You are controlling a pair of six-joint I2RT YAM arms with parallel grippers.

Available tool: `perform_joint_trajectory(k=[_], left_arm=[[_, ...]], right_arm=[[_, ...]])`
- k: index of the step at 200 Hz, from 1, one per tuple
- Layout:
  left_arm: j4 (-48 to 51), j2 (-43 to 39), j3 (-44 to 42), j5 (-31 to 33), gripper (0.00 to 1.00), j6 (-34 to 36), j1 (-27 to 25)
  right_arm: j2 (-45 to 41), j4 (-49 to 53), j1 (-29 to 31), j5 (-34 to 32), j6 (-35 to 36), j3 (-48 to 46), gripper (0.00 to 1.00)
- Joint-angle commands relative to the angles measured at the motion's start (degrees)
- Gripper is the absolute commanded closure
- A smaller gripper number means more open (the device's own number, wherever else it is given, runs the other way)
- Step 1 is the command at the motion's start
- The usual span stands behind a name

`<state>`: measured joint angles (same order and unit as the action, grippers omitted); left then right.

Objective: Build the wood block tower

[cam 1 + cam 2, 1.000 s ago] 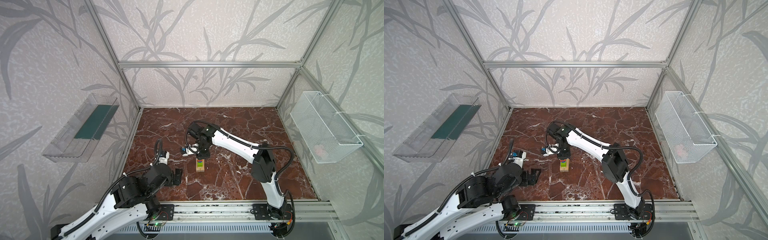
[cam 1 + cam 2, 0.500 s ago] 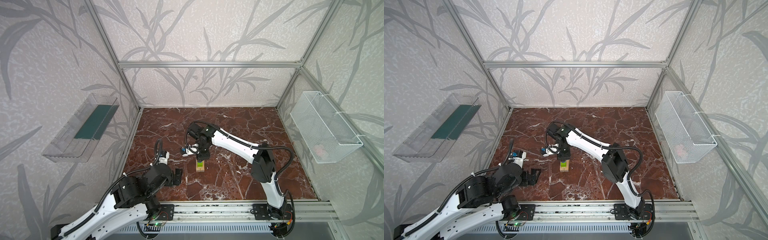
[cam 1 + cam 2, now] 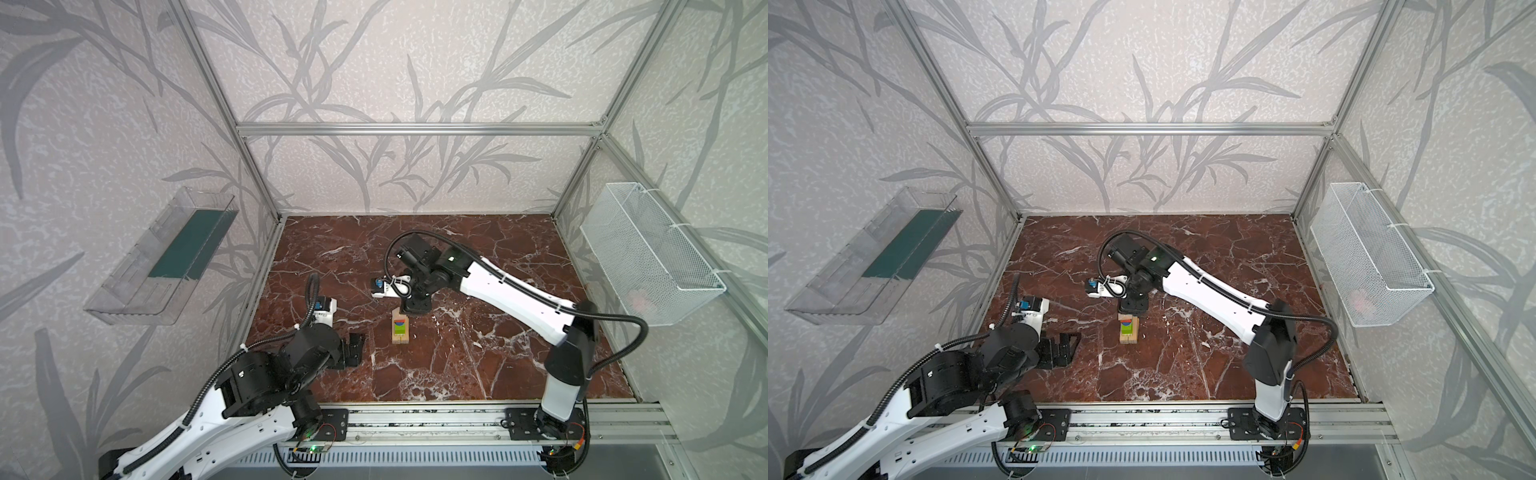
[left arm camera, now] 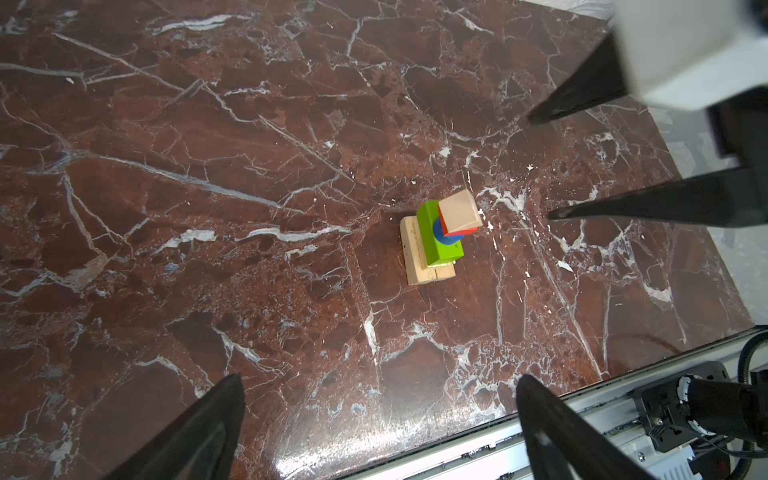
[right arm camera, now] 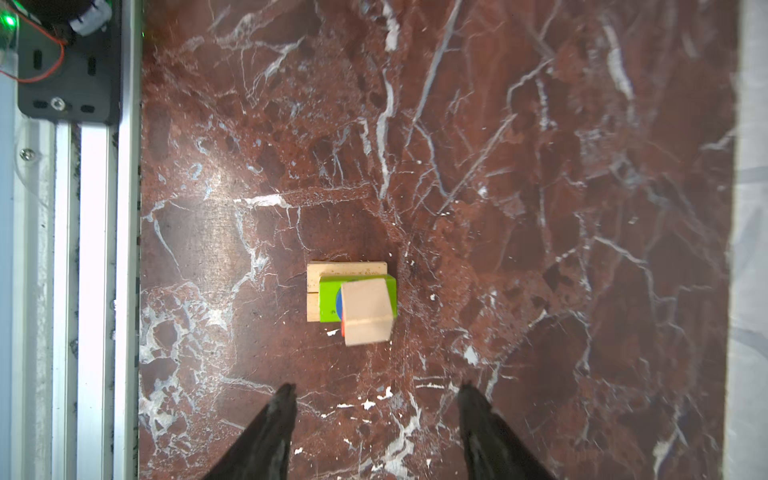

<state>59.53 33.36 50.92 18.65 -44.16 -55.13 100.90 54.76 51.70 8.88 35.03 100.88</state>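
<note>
The tower (image 3: 400, 330) (image 3: 1128, 330) stands mid-floor. Pale wood planks (image 4: 419, 266) form its base. On them lie a lime-green oblong (image 4: 432, 245), a blue piece (image 4: 442, 237), a red cube (image 4: 446, 226) and, on top, a pale pointed piece (image 4: 459, 210) (image 5: 368, 309). My right gripper (image 5: 377, 390) (image 3: 415, 307) hangs open just above and behind the tower top, with nothing between its fingers. It also shows in the left wrist view as the right gripper (image 4: 542, 166). My left gripper (image 4: 380, 380) (image 3: 355, 345) stays wide open and empty, left of the tower and apart from it.
A clear plastic tray (image 3: 166, 257) hangs on the left wall. On the right wall is a white wire basket (image 3: 648, 257). An aluminium rail (image 3: 415, 419) carrying both arm bases runs along the front edge of the red marble floor (image 3: 478, 365).
My right gripper's jaws have spread apart above the tower, leaving the pale pointed piece on top. The left arm has moved only slightly.
</note>
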Motion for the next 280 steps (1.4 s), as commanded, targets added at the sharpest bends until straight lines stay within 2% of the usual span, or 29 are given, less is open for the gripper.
perform_joint_trajectory(k=[1,34,46,58,79,102,117,128,151,160,176,195,199,221,243,248,258,266,280], left_arm=[[-0.50,2.00,2.15,5.13,0.01,1.80,-0.04],[-8.19,6.30,0.85,9.34,0.01,4.46,2.07],[-12.42,8.65,-0.48,8.78,0.00,5.99,5.58],[-16.55,11.06,-1.79,6.13,0.01,6.71,11.76],[-25.11,14.40,-5.18,4.14,0.00,7.38,23.25],[-35.08,19.13,-8.51,12.80,0.00,11.90,32.69],[-42.29,22.79,-10.51,16.03,0.00,15.27,39.81],[-51.33,25.16,-13.87,17.89,0.01,19.74,43.59],[-63.49,30.70,-18.85,17.24,0.01,23.72,50.40],[-69.73,33.56,-20.85,14.85,0.01,26.11,51.89],[-81.65,39.12,-24.24,11.83,0.01,31.46,52.51],[-96.86,44.85,-28.05,13.38,0.00,33.47,52.82],[-97.59,45.05,-28.10,11.71,0.00,33.85,52.90],[-108.10,48.46,-29.80,7.06,0.00,39.15,53.41],[-121.78,54.17,-34.23,-0.74,0.00,41.03,54.20],[-124.42,55.74,-34.88,-2.25,0.00,41.90,54.15],[-126.20,57.92,-34.62,-4.09,0.01,42.99,54.21],[-121.75,56.90,-33.19,-4.26,0.00,42.51,54.16],[-112.47,56.11,-28.97,-1.36,0.01,41.09,54.35]], right_arm=[[-9.41,-10.02,-4.17,-0.35,-12.54,-8.20,0.31],[-23.83,-20.66,-14.83,-7.28,-30.76,-25.11,0.22],[-28.89,-24.26,-19.59,-11.57,-34.98,-32.44,0.18],[-33.00,-26.72,-24.47,-15.71,-38.56,-38.94,0.15],[-37.97,-31.84,-32.56,-21.57,-41.46,-49.47,0.08],[-38.83,-41.53,-39.64,-27.68,-43.56,-59.80,0.03],[-36.68,-51.22,-41.31,-31.70,-41.66,-65.54,0.01],[-34.06,-58.84,-41.93,-33.67,-39.96,-68.85,0.00],[-28.16,-72.45,-43.63,-33.04,-37.12,-73.69,0.01],[-25.60,-78.27,-44.23,-31.64,-35.86,-75.58,0.01],[-24.27,-80.21,-44.61,-26.23,-34.64,-74.70,0.01],[-20.70,-96.21,-44.76,-19.69,-30.90,-78.45,0.01],[-20.10,-100.12,-44.87,-18.96,-30.65,-78.84,0.01],[-17.90,-99.15,-45.98,-12.52,-31.86,-77.74,0.01],[-8.87,-117.49,-45.83,-5.36,-28.83,-81.99,0.01],[-10.15,-116.13,-45.81,-6.00,-28.76,-82.36,0.01],[-12.05,-110.14,-45.81,-9.65,-30.33,-80.65,0.01],[-11.51,-107.25,-45.81,-12.25,-31.44,-78.71,0.01],[-9.57,-112.20,-45.77,-12.80,-31.36,-79.73,0.01]])
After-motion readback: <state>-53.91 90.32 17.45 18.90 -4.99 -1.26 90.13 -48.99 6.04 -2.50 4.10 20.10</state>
